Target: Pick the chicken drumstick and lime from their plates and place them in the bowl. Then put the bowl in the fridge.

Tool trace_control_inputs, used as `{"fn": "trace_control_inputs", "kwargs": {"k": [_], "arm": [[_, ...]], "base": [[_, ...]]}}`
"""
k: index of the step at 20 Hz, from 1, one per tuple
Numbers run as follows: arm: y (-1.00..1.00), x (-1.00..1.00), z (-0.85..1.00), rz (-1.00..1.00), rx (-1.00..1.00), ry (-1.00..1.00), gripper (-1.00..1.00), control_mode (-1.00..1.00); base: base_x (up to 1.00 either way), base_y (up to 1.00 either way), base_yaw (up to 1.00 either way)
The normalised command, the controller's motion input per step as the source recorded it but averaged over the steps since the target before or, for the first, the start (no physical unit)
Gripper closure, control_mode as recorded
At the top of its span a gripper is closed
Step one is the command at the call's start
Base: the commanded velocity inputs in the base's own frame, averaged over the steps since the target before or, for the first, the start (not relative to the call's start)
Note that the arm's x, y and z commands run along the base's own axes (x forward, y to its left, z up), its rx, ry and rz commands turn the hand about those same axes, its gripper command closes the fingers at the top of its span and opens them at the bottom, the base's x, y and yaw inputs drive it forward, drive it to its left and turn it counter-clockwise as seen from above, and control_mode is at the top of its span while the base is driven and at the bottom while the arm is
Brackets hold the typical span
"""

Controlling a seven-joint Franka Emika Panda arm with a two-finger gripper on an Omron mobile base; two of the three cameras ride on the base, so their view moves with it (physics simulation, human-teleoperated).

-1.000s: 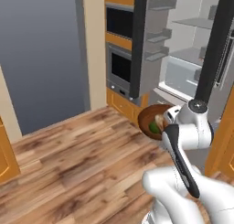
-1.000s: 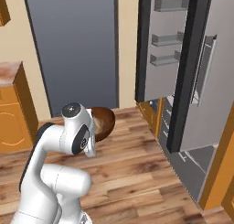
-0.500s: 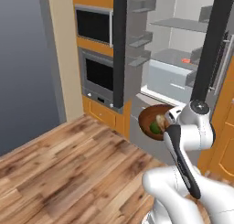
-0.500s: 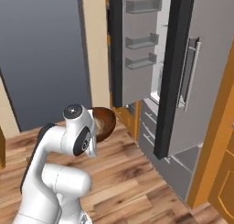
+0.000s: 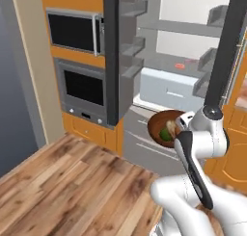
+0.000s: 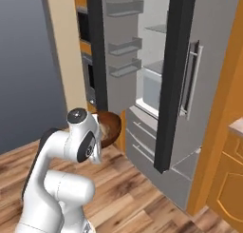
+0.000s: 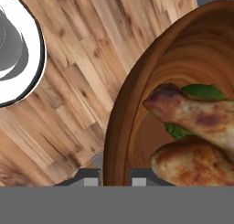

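Claw [image 7: 115, 176]: clamped on bowl [image 7: 151, 95] rim | bowl is carried level before open fridge [image 5: 193, 71] so chicken drumstick [image 7: 196, 113] and lime [image 7: 201, 93] are kept inside | shelving judged next

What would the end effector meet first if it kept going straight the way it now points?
The end effector is shut on the bowl rim and looks down along it. Past the bowl, the wooden floor probably lies first in line, though depth is unclear.
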Motion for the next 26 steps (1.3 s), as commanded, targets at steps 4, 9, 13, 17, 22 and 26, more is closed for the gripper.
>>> {"fn": "trace_control_inputs", "kwargs": {"k": [4,9,13,17,22,26], "arm": [[0.00,0.00,0.00,0.00,0.00,0.00,1.00,1.00],[0.00,0.00,0.00,0.00,0.00,0.00,1.00,1.00],[0.00,0.00,0.00,0.00,0.00,0.00,1.00,1.00],[0.00,0.00,0.00,0.00,0.00,0.00,1.00,1.00],[0.00,0.00,0.00,0.00,0.00,0.00,1.00,1.00],[0.00,0.00,0.00,0.00,0.00,0.00,1.00,1.00]], "base": [[0.65,0.40,-0.32],[0.45,0.36,-0.54],[0.46,0.38,-0.54],[0.47,0.38,-0.53],[0.50,0.38,-0.51],[0.60,0.42,-0.38]]}}
